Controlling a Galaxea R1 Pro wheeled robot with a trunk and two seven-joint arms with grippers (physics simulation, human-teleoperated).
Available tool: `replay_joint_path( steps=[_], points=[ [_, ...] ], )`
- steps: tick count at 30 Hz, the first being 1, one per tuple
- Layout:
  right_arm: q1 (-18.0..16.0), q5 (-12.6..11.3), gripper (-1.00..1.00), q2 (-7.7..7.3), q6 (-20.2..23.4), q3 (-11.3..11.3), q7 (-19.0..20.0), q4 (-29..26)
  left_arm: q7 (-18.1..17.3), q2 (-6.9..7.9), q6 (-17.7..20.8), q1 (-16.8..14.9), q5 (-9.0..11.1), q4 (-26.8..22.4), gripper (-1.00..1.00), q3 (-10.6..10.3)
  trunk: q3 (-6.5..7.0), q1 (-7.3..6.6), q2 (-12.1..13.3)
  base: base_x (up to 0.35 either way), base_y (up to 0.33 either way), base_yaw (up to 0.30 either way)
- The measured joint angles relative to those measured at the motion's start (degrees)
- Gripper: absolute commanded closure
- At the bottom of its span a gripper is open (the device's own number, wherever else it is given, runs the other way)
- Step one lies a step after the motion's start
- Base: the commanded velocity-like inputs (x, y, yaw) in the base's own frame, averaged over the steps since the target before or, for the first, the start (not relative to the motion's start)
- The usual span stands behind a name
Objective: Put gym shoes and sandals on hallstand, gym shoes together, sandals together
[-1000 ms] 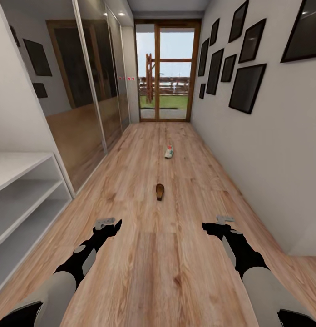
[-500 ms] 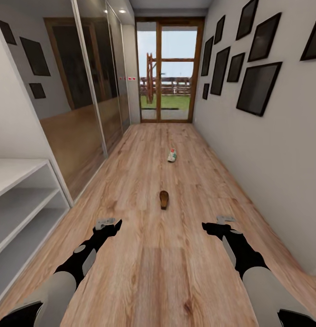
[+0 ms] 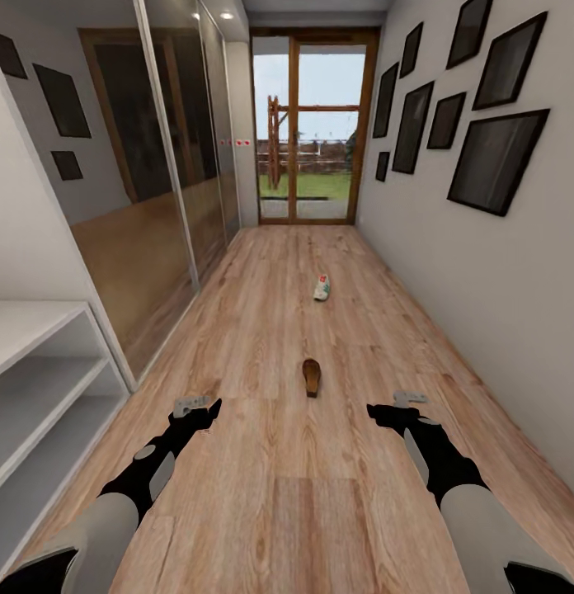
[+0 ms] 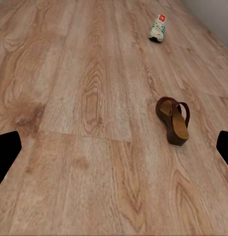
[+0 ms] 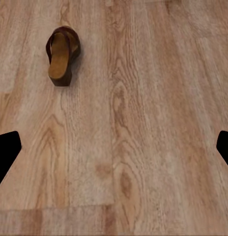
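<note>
One sandal, one gym shoe on corridor floor; both grippers' fingers spread, empty.

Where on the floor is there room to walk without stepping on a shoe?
Bare wood lies along both sides of the corridor floor: between the mirrored wardrobe and the shoes, and between the shoes and the picture wall. The middle is the busier line, with the sandal near and the gym shoe farther on, planks bare between them.

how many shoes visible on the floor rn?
2. A sandal lies mid-corridor just ahead of the arms; a gym shoe lies farther toward the glass door. The other two aren't in frame.
</note>
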Motion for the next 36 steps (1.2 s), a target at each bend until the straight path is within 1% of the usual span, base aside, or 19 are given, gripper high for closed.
replay_joint_path(
  steps=[19, 36],
  points=[
    [0.0, 0.0, -1.0, 0.0, 0.0, 0.0, 0.0, 0.1, 0.0, 0.0, 0.0, 0.0, 0.0, 0.0, -1.0, 0.0, 0.0, 0.0, 0.0, 0.283, 0.198, 0.0],
    [0.0, -0.1, -1.0, -0.33, 0.0, -0.1, 0.0, 0.1, 0.0, -0.04, 0.0, 0.0, 0.0, 0.0, -1.0, -0.1, 0.0, 0.0, 0.0, 0.294, 0.173, 0.0]
  ],
)
